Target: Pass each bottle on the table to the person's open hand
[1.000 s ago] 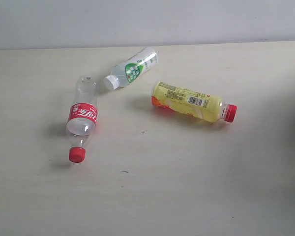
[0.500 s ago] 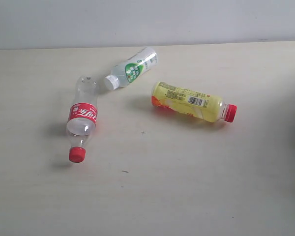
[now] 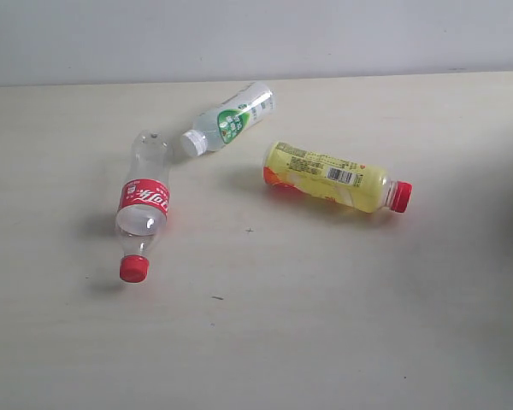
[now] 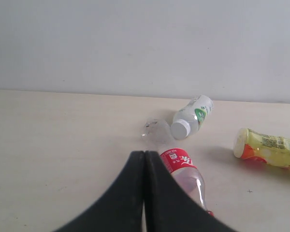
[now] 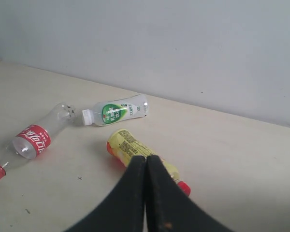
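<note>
1. Left gripper (image 4: pixel 144 157) and right gripper (image 5: pixel 146 160): jaws pressed together, holding nothing.
2. Red-label bottle (image 3: pixel 143 205): clear, red cap, lying on the left of the table (image 3: pixel 342 325).
3. Green-label bottle (image 3: pixel 229 118): clear, white cap, lying farther back.
4. Yellow bottle (image 3: pixel 329 175): red cap, lying on the right.

I see the pale table (image 3: pixel 325 325) with everything on it lying on its side. At the left, the clear red-label bottle (image 3: pixel 143 205) points its red cap toward the near edge. The white-capped bottle (image 3: pixel 229 120) lies farther back. The yellow bottle (image 3: pixel 333 177) is to the right, its red cap pointing right.
</note>
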